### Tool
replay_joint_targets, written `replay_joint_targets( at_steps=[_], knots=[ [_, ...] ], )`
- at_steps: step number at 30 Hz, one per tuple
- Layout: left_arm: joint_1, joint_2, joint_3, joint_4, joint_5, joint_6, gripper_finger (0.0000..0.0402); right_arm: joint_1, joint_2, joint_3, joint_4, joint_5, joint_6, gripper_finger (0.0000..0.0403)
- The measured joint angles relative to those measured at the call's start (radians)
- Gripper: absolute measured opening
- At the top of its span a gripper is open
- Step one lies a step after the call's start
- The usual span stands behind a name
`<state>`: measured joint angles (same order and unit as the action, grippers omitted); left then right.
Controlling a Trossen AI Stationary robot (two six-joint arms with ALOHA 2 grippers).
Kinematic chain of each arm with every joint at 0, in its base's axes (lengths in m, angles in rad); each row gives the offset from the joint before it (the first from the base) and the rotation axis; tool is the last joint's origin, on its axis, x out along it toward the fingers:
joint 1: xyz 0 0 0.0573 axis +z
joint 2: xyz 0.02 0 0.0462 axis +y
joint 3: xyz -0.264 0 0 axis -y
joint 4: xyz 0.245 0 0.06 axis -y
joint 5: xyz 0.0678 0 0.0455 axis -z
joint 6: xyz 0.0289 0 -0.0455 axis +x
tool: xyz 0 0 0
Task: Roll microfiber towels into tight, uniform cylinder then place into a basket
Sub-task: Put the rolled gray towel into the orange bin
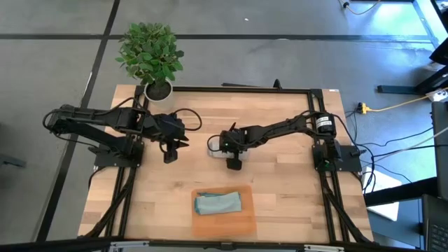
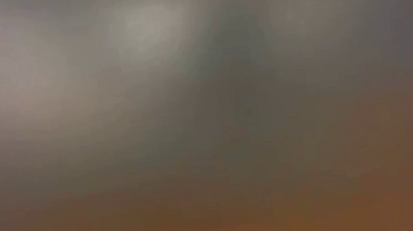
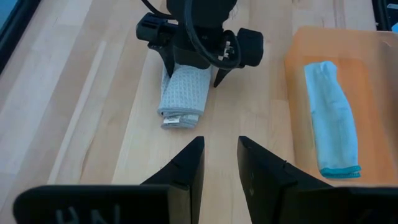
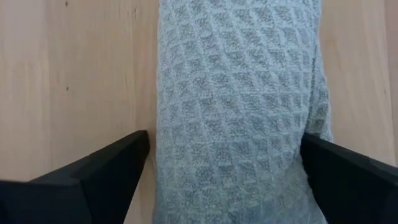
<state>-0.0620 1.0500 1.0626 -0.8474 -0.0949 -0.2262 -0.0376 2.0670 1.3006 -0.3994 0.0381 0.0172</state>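
Rolled light grey waffle-weave microfiber towel (image 4: 239,112) between wide-open right claw (image 4: 224,168) fingers, mid-counter; left claw (image 3: 219,168) slightly open, empty.

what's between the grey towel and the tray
Nothing visible. The grey towel lies rolled on bare table under the right tool, whose fingers straddle it. The tray holds only the blue towel, with free floor beside it.

Two matte black jointed arms, looped black cables, wedge-shaped gripper fingers (image 3: 186,168), silver band near right arm's base
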Motion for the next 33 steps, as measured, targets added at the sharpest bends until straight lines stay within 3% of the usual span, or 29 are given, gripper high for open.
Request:
replay_joint_targets(
  at_steps=[9, 22, 33],
  knots=[
    [0.000, 0.000, 0.000, 0.000, 0.000, 0.000, 0.0085, 0.000, 0.000, -0.003, 0.026, -0.018, -0.029, 0.0354],
    [0.000, 0.000, 0.000, 0.000, 0.000, 0.000, 0.0086, 0.000, 0.001, -0.001, 0.024, -0.013, 0.007, 0.0182],
    [0.000, 0.000, 0.000, 0.000, 0.000, 0.000, 0.0086, -0.003, -0.005, 0.001, 0.036, -0.068, -0.001, 0.0072]
  ],
)
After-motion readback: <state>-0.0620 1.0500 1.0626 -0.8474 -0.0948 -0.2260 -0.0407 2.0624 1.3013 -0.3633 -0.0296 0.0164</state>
